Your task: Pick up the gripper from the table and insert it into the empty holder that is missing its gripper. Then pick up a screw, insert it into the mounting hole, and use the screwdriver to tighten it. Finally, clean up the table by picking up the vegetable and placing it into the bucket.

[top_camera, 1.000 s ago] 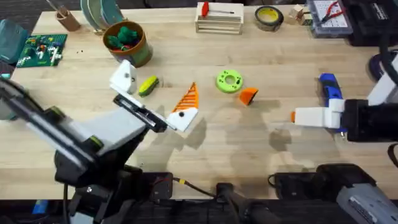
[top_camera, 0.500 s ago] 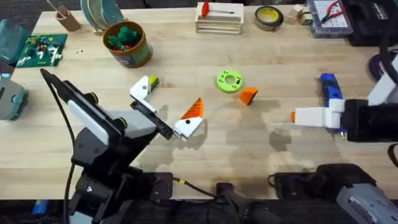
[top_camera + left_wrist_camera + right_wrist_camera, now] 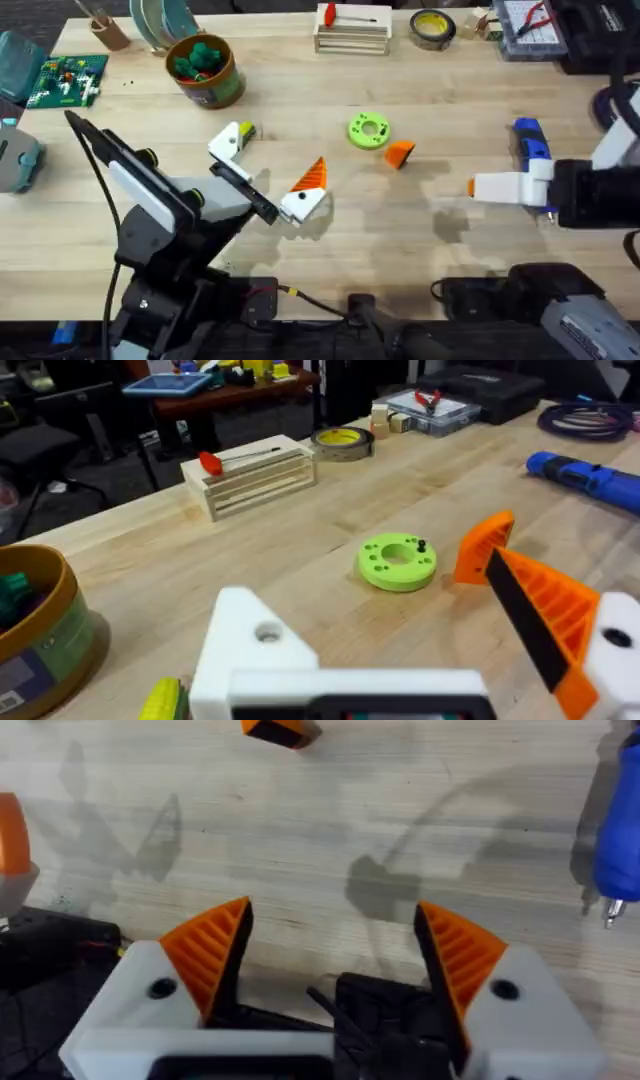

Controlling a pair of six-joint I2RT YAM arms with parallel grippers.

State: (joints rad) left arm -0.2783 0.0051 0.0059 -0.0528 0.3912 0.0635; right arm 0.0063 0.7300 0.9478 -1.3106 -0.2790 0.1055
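I am holding the left gripper with its jaws spread, one mount fitted with an orange pad, the other, the holder, bare. The loose gripper lies right of centre, just beside the green ring disc. The right gripper hangs spread and empty near the screwdriver.

Risks: the wedge may skid when pinched, or nudge the disc. A tilted grasp would jam insertion.

Obscured: the vegetable is largely hidden behind the holder. Whether the dark speck on the disc is the screw, I cannot tell. The bucket stands far left.
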